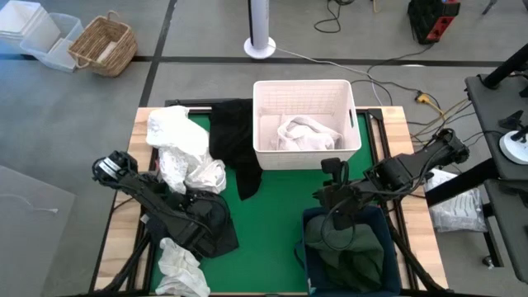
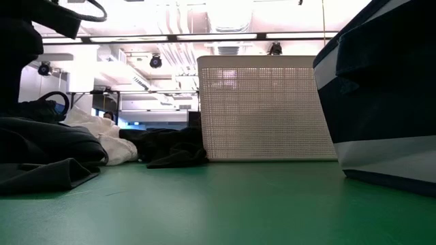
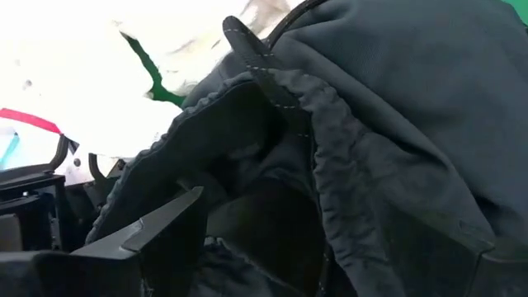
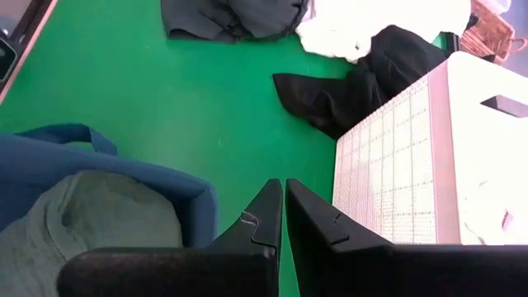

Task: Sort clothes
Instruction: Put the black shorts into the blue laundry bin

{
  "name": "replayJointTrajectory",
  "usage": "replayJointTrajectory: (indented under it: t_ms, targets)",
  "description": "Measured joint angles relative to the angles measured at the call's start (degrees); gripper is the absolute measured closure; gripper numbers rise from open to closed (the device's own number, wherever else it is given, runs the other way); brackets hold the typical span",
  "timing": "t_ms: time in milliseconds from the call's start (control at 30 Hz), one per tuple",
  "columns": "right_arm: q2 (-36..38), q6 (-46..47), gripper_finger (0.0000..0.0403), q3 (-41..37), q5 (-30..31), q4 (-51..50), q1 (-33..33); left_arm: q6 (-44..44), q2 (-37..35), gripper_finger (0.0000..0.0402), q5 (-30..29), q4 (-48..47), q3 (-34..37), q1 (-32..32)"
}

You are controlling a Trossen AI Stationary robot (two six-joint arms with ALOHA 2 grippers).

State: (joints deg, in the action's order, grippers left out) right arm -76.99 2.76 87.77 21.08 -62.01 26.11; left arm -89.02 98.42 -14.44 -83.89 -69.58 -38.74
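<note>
A dark garment with a gathered drawstring waistband (image 1: 210, 227) (image 3: 346, 148) lies bunched on the green mat at the near left. My left gripper (image 1: 191, 208) (image 3: 272, 239) is sunk into it and open. White garments lie beside it (image 1: 183, 153) and at the near edge (image 1: 181, 268). A black garment (image 1: 235, 144) (image 4: 363, 74) is draped against the white bin's left wall. One white garment (image 1: 301, 134) sits in the white bin, and a dark green one (image 1: 351, 252) (image 4: 74, 223) in the navy bin. My right gripper (image 1: 320, 195) (image 4: 285, 190) is shut, above the mat between the two bins. My left gripper comes down from above into the dark garment's folds just below the waistband (image 3: 297, 124). One finger (image 3: 157, 231) shows beside the cloth; the other shows dark against it. Bunched layers fill the gap between them, and the garment rests on the mat.
The white plastic bin (image 1: 304, 87) (image 2: 266, 109) stands at the far middle, the navy fabric bin (image 1: 309, 223) (image 2: 381, 102) at the near right. Bare green mat (image 1: 272, 239) lies between the dark garment and the navy bin. A wicker basket (image 1: 103, 45) stands on the floor beyond.
</note>
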Motion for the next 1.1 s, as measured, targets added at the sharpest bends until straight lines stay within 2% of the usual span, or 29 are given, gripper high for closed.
replayJointTrajectory:
  t_ms: [400, 500, 567, 667, 900, 933, 1100]
  targets:
    - [0.0, 0.0, 0.039, 0.0, 0.0, 0.1, 0.0, 0.57, 3.92, 0.0092, -0.66, 2.75, 0.0, 0.0]
    - [-0.02, -0.02, 0.039, 0.0, -0.02, 0.12, 0.0, 1.3, 4.29, 0.0105, -0.66, 2.77, 0.0, 0.0]
    - [-0.02, 0.0, 0.039, 0.0, -0.01, 0.12, 0.0, 1.37, 4.3, 0.013, -1.03, 2.75, 0.0, 0.0]
    - [-0.02, 0.13, 0.039, 0.0, -0.02, 0.12, 0.0, 1.45, 4.3, 0.0187, -1.26, 2.74, 0.0, 0.0]
    - [-0.02, 0.04, 0.039, 0.0, -0.02, 0.12, 0.0, 2.12, 4.19, 0.0374, -1.53, 2.77, -0.02, 0.02]
    - [-0.02, 0.04, 0.039, 0.0, -0.02, 0.12, 0.0, 2.47, 4.09, 0.0387, -1.61, 2.77, 0.0, 0.02]
    - [-0.02, 0.11, 0.039, 0.0, -0.03, 0.1, 0.0, 4.13, 3.67, 0.0396, -1.63, 2.95, -0.02, 0.02]
